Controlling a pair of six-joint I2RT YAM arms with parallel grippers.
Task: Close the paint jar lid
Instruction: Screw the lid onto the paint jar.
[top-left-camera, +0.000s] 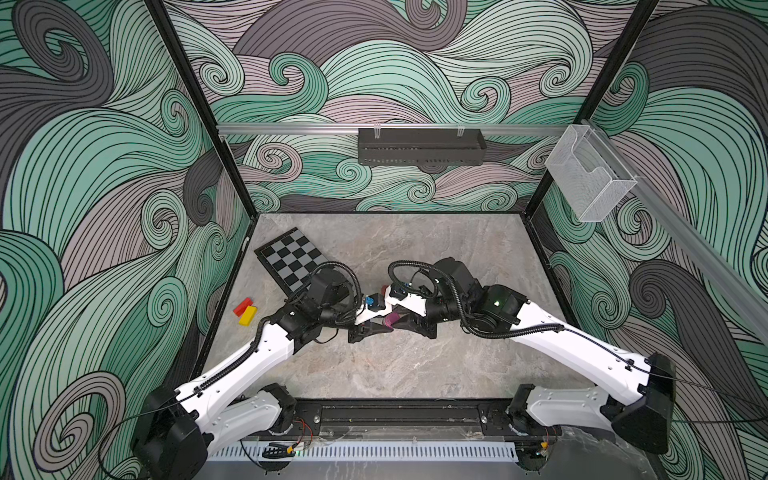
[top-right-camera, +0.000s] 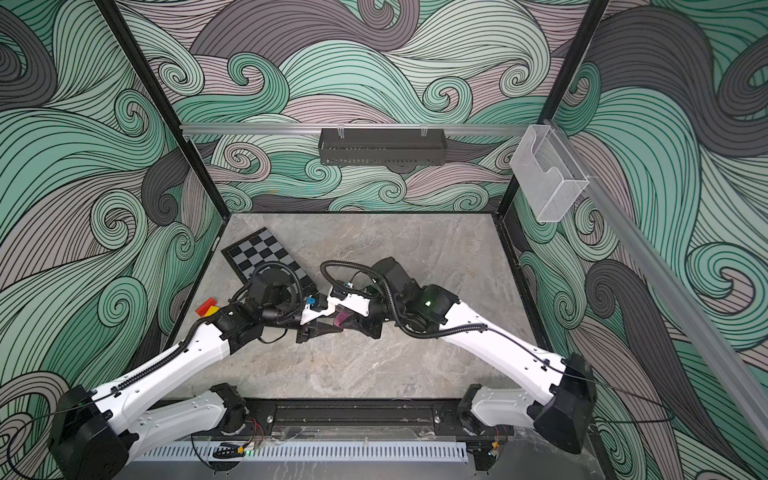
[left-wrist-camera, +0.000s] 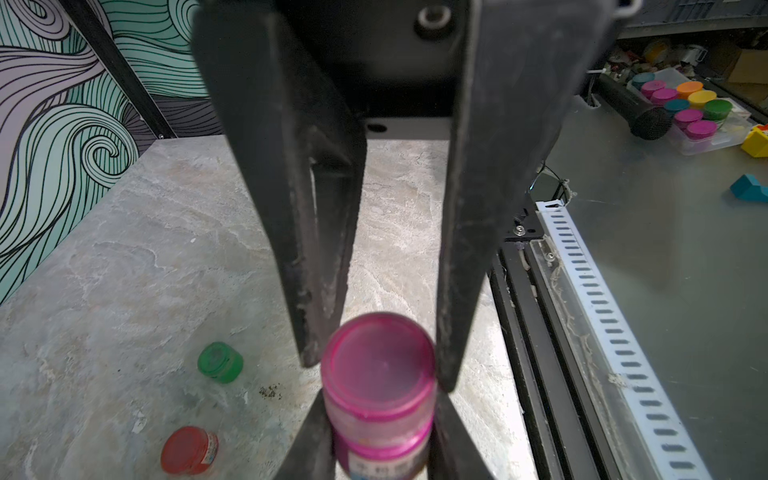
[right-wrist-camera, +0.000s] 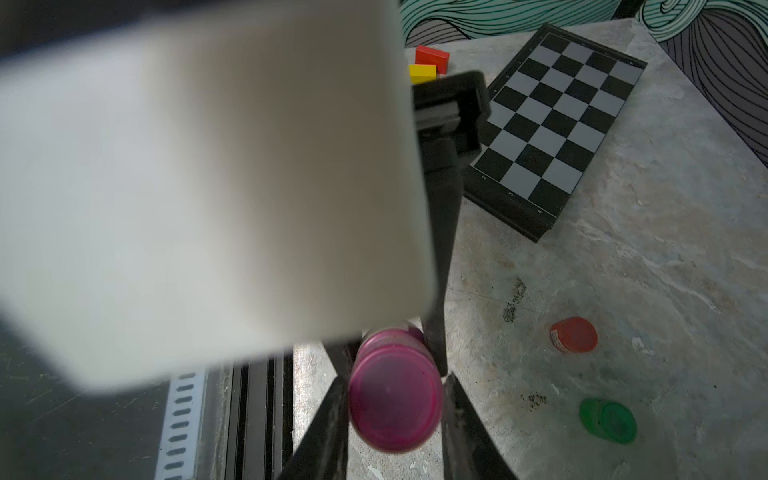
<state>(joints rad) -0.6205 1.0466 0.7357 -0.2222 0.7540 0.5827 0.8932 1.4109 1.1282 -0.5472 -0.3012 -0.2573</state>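
A magenta paint jar (top-left-camera: 390, 320) (top-right-camera: 340, 319) hangs just above the table's middle, between my two grippers. My left gripper (top-left-camera: 380, 326) (left-wrist-camera: 380, 399) is shut on the jar's body (left-wrist-camera: 382, 449), near its label. The magenta lid (left-wrist-camera: 378, 365) (right-wrist-camera: 395, 407) sits on the jar's end. My right gripper (top-left-camera: 401, 322) (right-wrist-camera: 395, 382) is shut on that lid. In the left wrist view its long dark fingers (left-wrist-camera: 461, 249) pinch the lid's rim from both sides. The left wrist's blurred white housing (right-wrist-camera: 208, 187) hides much of the right wrist view.
A small green jar (left-wrist-camera: 220, 361) (right-wrist-camera: 609, 419) and a red jar (left-wrist-camera: 189, 451) (right-wrist-camera: 573, 334) lie on the table near the grippers. A chessboard (top-left-camera: 291, 259) lies at the back left. Red (top-left-camera: 243, 306) and yellow (top-left-camera: 248, 316) blocks sit by the left wall.
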